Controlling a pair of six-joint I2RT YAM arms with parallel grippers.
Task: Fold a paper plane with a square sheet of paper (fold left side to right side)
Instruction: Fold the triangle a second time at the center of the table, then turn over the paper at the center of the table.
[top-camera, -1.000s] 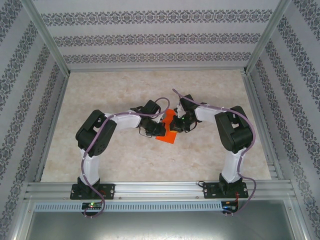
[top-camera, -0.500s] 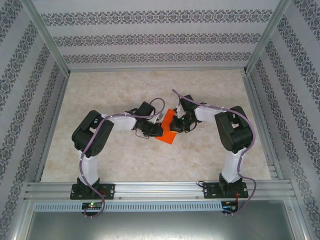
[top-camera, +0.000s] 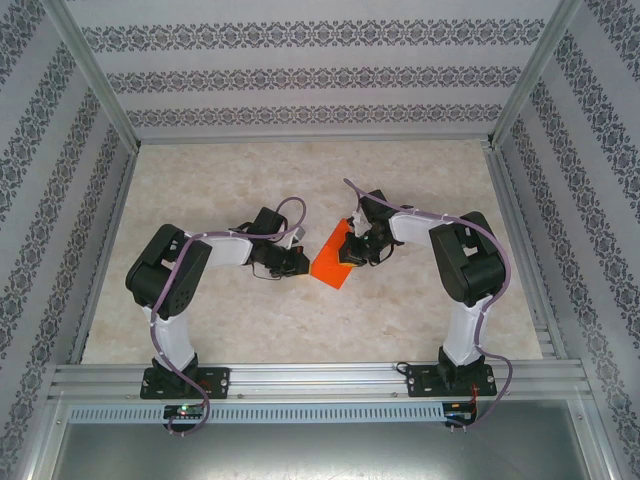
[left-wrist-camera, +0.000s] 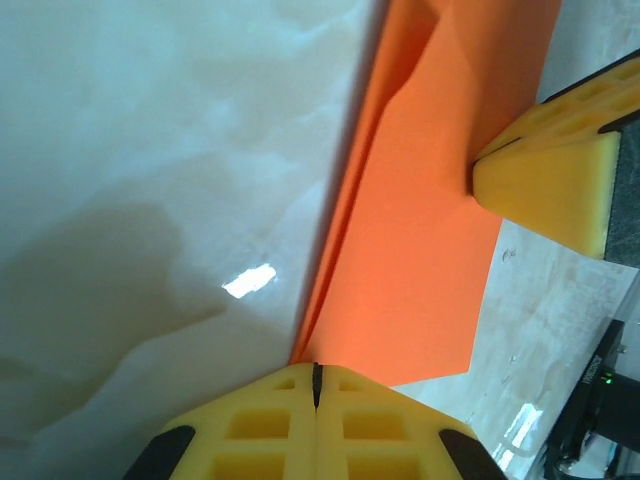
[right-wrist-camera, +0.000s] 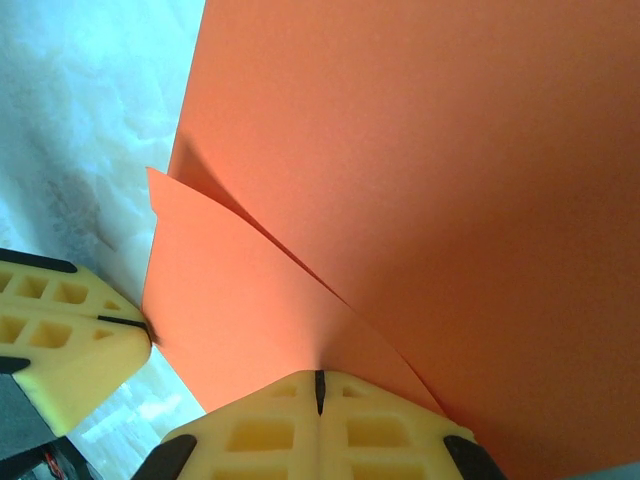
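Marbled tabletop (top-camera: 300, 320) — left tool (left-wrist-camera: 316, 366) and right tool (right-wrist-camera: 320, 375) both closed, tips touching the folded orange sheet (top-camera: 332, 265).

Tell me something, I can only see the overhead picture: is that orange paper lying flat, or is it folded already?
Observer: Folded. The right wrist camera shows the square sheet of paper in two layers, the upper one a flap lifting slightly off the sheet beneath it.
Operator: Are those two claws pinching it?
Observer: It looks so. The right gripper is shut, its yellow fingers closed together, with the tip pinching the paper.
Operator: And the other one?
Observer: The left gripper is shut too, its tip pinching the paper's near corner.
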